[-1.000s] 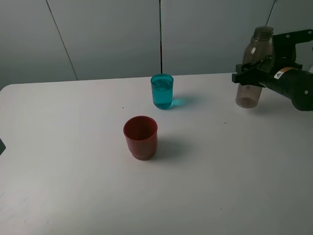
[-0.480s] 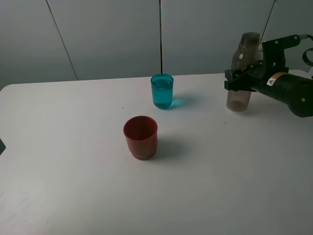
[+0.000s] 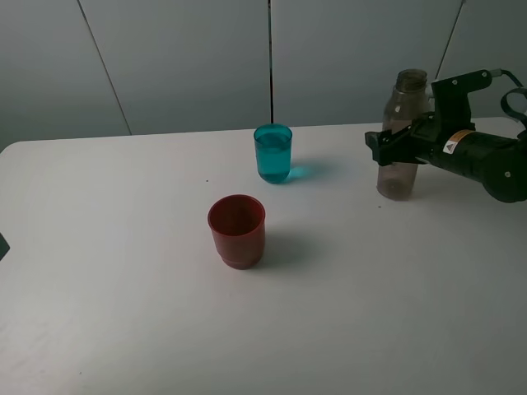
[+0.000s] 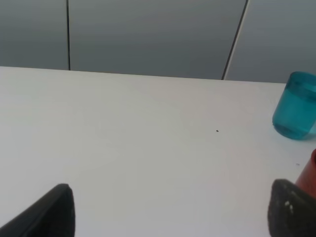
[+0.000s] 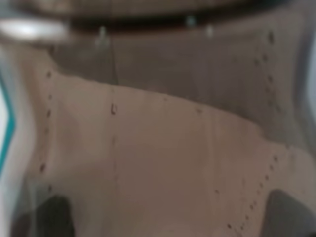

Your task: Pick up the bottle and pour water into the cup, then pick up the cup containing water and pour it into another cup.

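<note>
The bottle (image 3: 397,177), a tall smoky grey-brown translucent one with a bare threaded neck, stands upright on the white table (image 3: 123,313) near its far right side, well apart from both cups. The right gripper (image 3: 391,146) reaches in from the right at the bottle's mid-height, with one black finger in front of the body and the other behind it. In the right wrist view the brownish plastic fills almost the whole picture, blurred, with a dark fingertip (image 5: 52,217) at each lower corner. The pincer clearly straddles the bottle, but I cannot tell whether it is pressing on the plastic or standing just clear of it. The teal-blue tumbler (image 3: 272,154) sits upright toward the back of the table near the middle, to the left of the bottle, and a liquid line seems to show near its rim. The wider red cup (image 3: 237,230) stands upright nearer the camera, slightly left of the tumbler and apart from it. The left gripper (image 4: 170,212) hangs low over bare tabletop with its two dark fingertips spread wide and nothing between them.
</note>
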Tool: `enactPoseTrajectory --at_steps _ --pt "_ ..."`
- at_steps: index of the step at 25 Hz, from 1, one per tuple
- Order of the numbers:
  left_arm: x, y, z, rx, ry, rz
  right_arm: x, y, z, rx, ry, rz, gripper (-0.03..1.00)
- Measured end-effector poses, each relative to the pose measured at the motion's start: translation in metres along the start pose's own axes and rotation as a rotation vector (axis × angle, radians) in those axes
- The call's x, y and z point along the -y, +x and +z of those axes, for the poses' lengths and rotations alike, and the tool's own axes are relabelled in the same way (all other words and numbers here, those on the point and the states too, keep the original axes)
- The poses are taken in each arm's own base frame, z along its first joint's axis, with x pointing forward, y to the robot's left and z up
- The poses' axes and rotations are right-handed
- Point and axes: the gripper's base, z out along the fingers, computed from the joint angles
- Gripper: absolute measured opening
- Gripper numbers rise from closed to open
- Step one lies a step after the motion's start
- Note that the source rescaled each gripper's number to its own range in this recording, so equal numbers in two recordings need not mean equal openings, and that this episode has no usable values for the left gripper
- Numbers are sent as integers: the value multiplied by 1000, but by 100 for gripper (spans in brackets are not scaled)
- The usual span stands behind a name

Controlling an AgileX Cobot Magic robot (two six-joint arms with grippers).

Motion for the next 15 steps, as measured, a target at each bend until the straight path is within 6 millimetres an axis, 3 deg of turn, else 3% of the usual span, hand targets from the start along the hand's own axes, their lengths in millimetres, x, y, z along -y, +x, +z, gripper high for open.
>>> enactPoseTrajectory --at_steps 1,3,8,15 --pt "0 0 0 0 0 0 0 0 0 0 -2 1 92" --pt "0 0 0 0 0 0 0 0 0 0 -2 3 97" --pt "0 0 0 0 0 0 0 -5 -2 8 -2 -2 98" --pt "0 0 0 0 0 0 1 -51 -28 117 22 -41 98"
